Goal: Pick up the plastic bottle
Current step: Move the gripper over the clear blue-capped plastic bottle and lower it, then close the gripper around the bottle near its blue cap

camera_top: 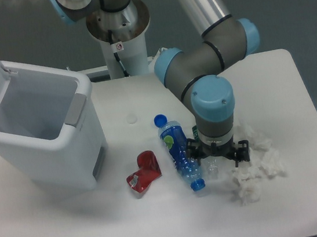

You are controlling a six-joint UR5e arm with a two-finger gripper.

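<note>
The plastic bottle (178, 146) lies on the white table (282, 79), clear with a blue label and a green spot. A blue cap shows at its far end and more blue at its near end. My gripper (217, 158) points straight down just right of the bottle's lower half, low over the table. Its black fingers (193, 149) are spread apart and nothing shows held between them. A small clear bottle with a green label (211, 167) lies mostly hidden under the gripper.
A crushed red can (144, 172) lies left of the bottle. Crumpled white tissue (257, 161) lies right of the gripper. An open white bin (42, 122) stands at the left. The robot's base (119, 36) is at the back.
</note>
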